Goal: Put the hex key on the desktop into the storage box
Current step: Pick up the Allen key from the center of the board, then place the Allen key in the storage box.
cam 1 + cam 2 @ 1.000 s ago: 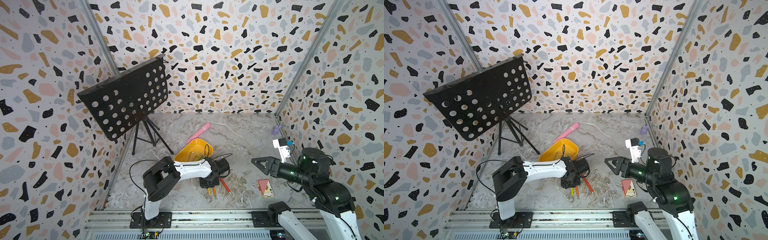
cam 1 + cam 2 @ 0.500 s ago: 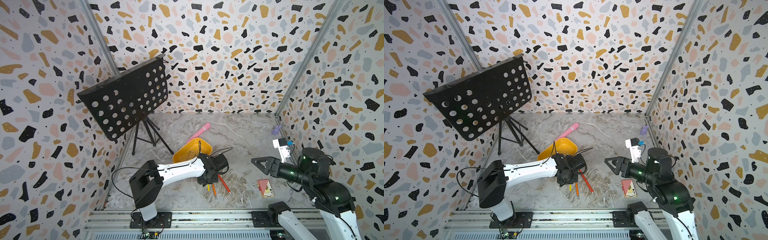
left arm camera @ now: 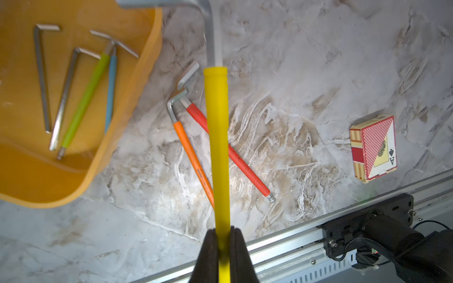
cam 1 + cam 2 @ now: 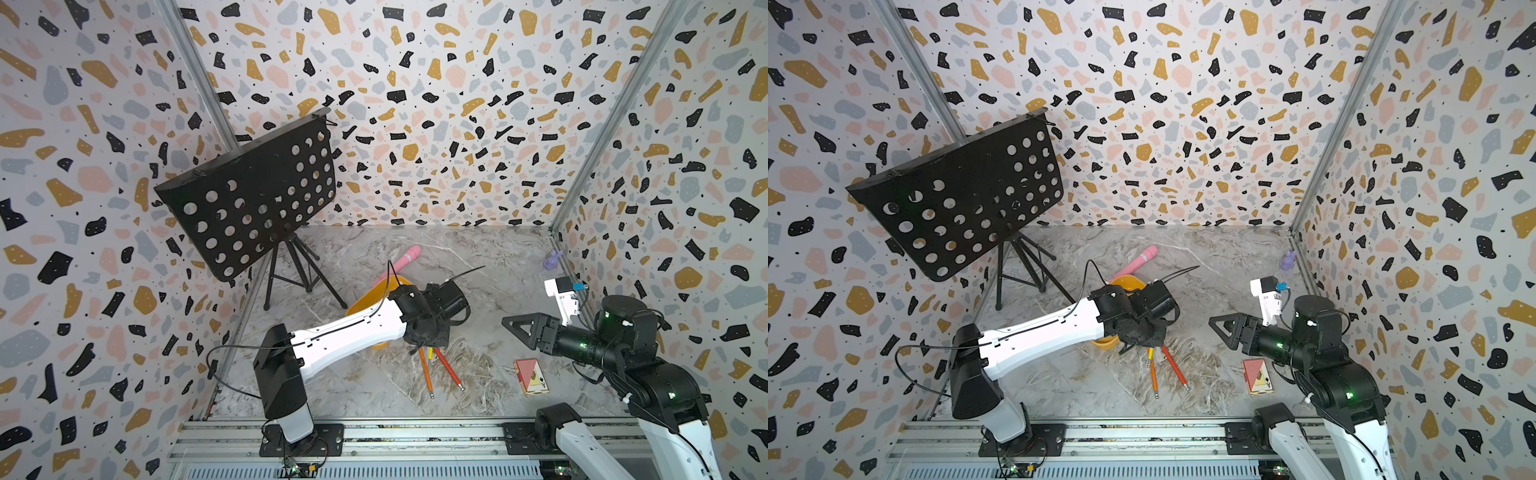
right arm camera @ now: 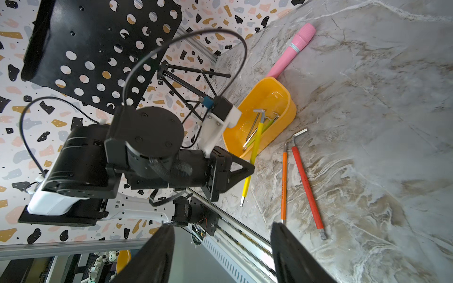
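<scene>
At your far left the music stand (image 4: 257, 199) leans over the left rear corner of the desktop (image 4: 478, 257). Its tripod stands just beside the left wall, and one foot ends near the storage box (image 3: 36, 181). Your left arm stretches from the front rail (image 4: 415, 432) toward the middle, passing in front of that tripod.

The box sits left of centre with a pink cylinder (image 4: 405, 259) just behind it. Four hex keys (image 3: 83, 98) lie inside it: two bare steel, one green-sleeved and one blue-sleeved.

Your left pincer (image 3: 223, 231) is clamped narrow on the yellow hex key (image 3: 217, 122), gripping the sleeve toward its long end. In the right wrist view the key is tilted. Its bent steel head reaches over the box's rim, and its ball end hangs below the jaws near the desktop's front edge. You cannot tell whether that end touches the marble.

Under the yellow key, the orange hex key (image 3: 190, 156) and the red hex key (image 3: 242, 164) lie flat on the desktop. Their bent heads cross just beside the box's wall, and their long ends spread apart toward the rail.

Right of the red key you have a stretch of bare marble, then the red card box (image 3: 372, 147) close to the front rail. Your right pincer (image 5: 221, 226) hovers above the desktop with its jaws wide apart, holding nothing, well apart from the keys. A small purple figure (image 4: 552, 261) sits in the far right corner against the wall.
</scene>
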`<state>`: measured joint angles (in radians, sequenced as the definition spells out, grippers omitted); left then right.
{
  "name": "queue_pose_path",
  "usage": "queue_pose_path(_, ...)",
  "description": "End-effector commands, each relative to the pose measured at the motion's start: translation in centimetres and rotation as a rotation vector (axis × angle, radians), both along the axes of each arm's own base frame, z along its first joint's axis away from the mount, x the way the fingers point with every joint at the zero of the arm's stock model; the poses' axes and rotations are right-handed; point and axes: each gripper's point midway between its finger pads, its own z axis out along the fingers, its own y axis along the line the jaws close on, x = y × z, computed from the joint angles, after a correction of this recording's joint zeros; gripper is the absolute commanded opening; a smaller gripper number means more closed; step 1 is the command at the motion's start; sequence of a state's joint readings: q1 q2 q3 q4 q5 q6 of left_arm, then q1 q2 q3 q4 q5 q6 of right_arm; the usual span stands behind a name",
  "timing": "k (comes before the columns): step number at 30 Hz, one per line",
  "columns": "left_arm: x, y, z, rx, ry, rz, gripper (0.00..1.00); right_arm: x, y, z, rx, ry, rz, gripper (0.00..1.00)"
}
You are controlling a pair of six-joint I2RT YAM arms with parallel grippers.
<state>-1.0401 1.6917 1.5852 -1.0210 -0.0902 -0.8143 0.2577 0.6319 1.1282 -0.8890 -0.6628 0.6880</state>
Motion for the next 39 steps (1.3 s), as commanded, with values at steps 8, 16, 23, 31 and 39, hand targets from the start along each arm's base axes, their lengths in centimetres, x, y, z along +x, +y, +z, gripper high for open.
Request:
queue_pose_path(8, 7.1, 7.9, 2.5, 0.217, -0.193, -0.162, 0.00, -0.2, 0.1, 0.3, 0.005, -0.017, 0.011, 0.68)
queue_pose_path(16, 11.0, 10.7, -1.7, 0.392, -0.178, -0.199, 0.00, -0.1, 0.2, 0.1, 0.002, -0.013, 0.016, 0.68)
queue_pose_path(23, 13.2, 11.0, -7.1, 0.427, -0.101, -0.189, 0.00, -0.2, 0.1, 0.1, -0.002, -0.011, 0.016, 0.68)
queue_pose_path(31, 12.6, 11.0, -11.7, 0.451, -0.024, -0.226, 0.00, 0.0, 0.2, -0.1, -0.005, -0.003, 0.018, 0.68)
queue_pose_path(39, 11.7, 11.4, -13.3, 0.466, 0.018, -0.240, 0.00, 0.1, 0.3, -0.3, -0.005, 0.003, 0.018, 0.68)
